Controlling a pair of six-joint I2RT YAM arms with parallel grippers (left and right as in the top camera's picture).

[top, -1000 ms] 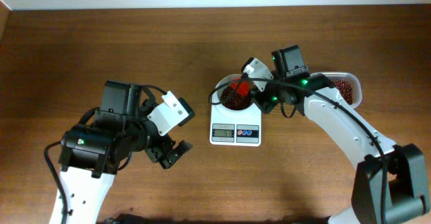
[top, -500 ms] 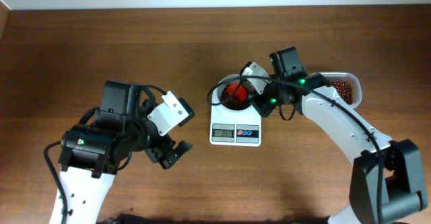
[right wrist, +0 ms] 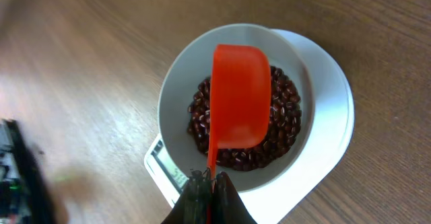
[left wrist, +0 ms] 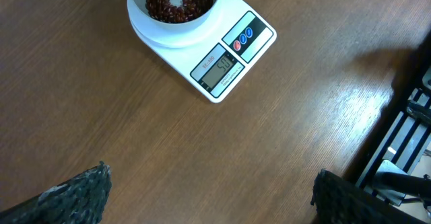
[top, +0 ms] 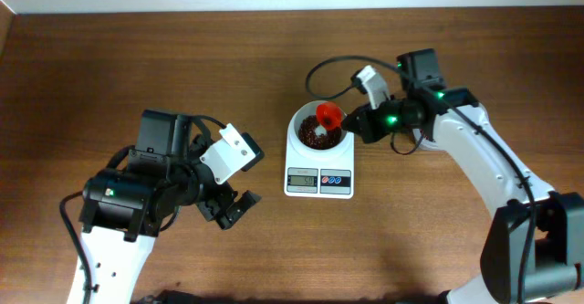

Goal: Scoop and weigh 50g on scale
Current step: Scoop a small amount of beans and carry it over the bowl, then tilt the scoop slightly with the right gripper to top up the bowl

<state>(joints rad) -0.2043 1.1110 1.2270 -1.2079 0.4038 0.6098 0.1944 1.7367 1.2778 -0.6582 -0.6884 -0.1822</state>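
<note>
**Weighing beans: scoop hovering over bowl**

Noting left claw (top: 228, 208) spread wide above the worktop (top: 109, 57), pinching nothing, well apart from the scale. Seeing the scale (top: 318, 178) at centre, with the beans (top: 310, 138) lying heaped in its white bowl (top: 297, 121). Finding the display (left wrist: 217, 68) lit, with digits too small to trust. Finding right claw (top: 358, 121) pressed together on the handle of the orange-red scoop (top: 329, 117), holding the cup just above the beans, with none showing on it.

Judging the risks:
- Knocking or leaning on the bowl rim while pulling away, upsetting the reading.
- Shedding any stray beans from the cup, overshooting the target.
- Reading the display before it settles, logging a false weight.
</note>
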